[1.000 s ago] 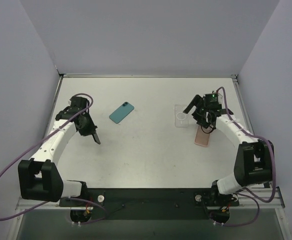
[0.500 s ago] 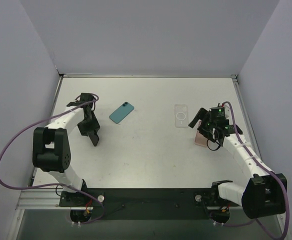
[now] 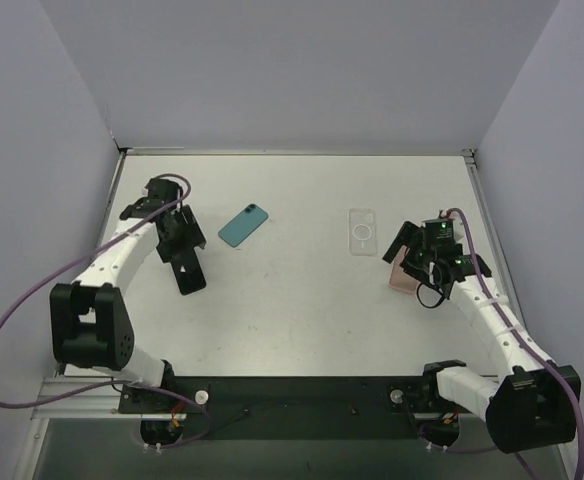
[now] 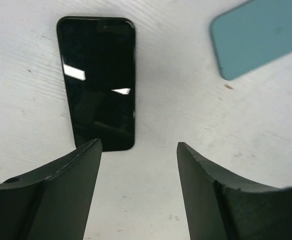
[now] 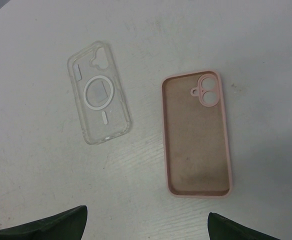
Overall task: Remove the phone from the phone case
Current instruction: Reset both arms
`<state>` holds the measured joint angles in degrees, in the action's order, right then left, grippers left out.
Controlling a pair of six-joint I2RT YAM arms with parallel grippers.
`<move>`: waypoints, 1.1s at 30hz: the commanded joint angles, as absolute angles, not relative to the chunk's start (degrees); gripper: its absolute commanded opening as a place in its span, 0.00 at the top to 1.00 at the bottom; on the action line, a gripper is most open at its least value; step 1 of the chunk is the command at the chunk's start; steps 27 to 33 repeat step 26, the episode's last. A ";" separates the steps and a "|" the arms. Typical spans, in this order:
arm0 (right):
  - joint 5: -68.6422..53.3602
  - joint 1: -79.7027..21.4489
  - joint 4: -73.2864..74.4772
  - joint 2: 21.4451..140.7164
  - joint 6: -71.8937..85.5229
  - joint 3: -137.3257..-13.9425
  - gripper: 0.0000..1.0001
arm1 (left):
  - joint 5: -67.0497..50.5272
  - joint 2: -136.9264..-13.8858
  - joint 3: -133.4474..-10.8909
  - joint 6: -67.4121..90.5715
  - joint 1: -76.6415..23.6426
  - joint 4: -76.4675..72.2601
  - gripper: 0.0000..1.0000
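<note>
A black phone (image 4: 97,82) lies flat, screen up, on the white table, bare of any case; in the top view the phone (image 3: 189,279) sits just beyond my left gripper (image 3: 180,252). My left gripper (image 4: 138,145) is open, with only table between its fingers and the phone just past the left fingertip. An empty pink case (image 5: 198,134) lies inside up at the right; from above the pink case (image 3: 402,278) is partly under my right gripper (image 3: 413,258). My right gripper (image 5: 146,214) hovers wide open above and short of it.
An empty clear case (image 5: 99,92) with a white ring lies left of the pink one, also seen as the clear case (image 3: 361,231) from above. A teal phone-shaped slab (image 3: 243,225) lies back up, right of my left gripper. Walls enclose three sides.
My left gripper has opened and let go of the black phone, which now lies on the table. My right arm has drawn back from the clear case toward the near side.
</note>
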<state>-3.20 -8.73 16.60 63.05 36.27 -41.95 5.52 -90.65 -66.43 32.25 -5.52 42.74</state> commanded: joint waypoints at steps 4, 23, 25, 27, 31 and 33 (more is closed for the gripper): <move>9.21 -9.40 27.49 57.93 33.31 -47.28 0.02 | -11.66 -70.07 -58.99 29.45 -5.62 36.48 0.28; 17.23 -10.55 34.63 48.16 38.50 -37.71 0.04 | -12.83 -45.44 -43.86 33.57 -5.27 41.84 0.24; 17.58 -10.55 34.72 47.99 38.58 -37.79 0.04 | -12.13 -46.05 -44.03 33.66 -5.27 42.01 0.24; 17.75 -10.55 34.72 47.73 38.58 -38.05 0.04 | -11.78 -46.05 -44.21 33.75 -5.27 42.10 0.24; 17.75 -10.55 34.72 47.73 38.58 -38.05 0.04 | -11.78 -46.05 -44.21 33.75 -5.27 42.10 0.24; 17.75 -10.55 34.72 47.73 38.58 -38.05 0.04 | -11.78 -46.05 -44.21 33.75 -5.27 42.10 0.24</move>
